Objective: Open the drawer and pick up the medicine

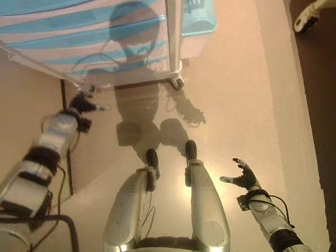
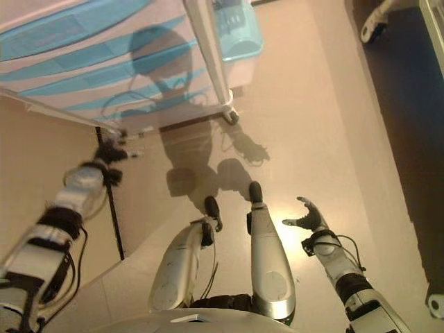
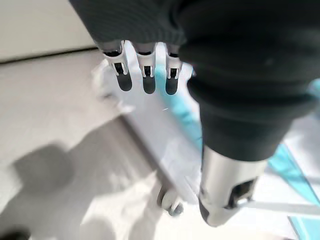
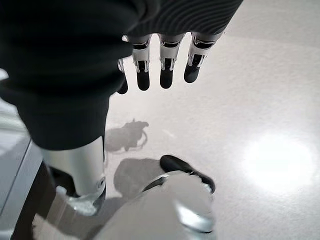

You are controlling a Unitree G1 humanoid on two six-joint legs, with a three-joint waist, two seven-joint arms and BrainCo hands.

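Right robot hand (image 1: 244,175): fingers straight and relaxed, hanging over bare floor (image 1: 243,92), holding nothing.
Left robot hand (image 1: 85,103): fingers extended, empty, just short of the cabinet's lower front edge.
Drawer cabinet (image 1: 77,17): white with blue drawer fronts, shut, on castors (image 1: 177,82).
Medicine: not visible.

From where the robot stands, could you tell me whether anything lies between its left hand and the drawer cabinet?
Nothing visible does. The left hand hangs open just short of the lower edge of the blue-and-white drawer cabinet, with only bare floor between them. No medicine is visible. The right hand is open, away over the floor.
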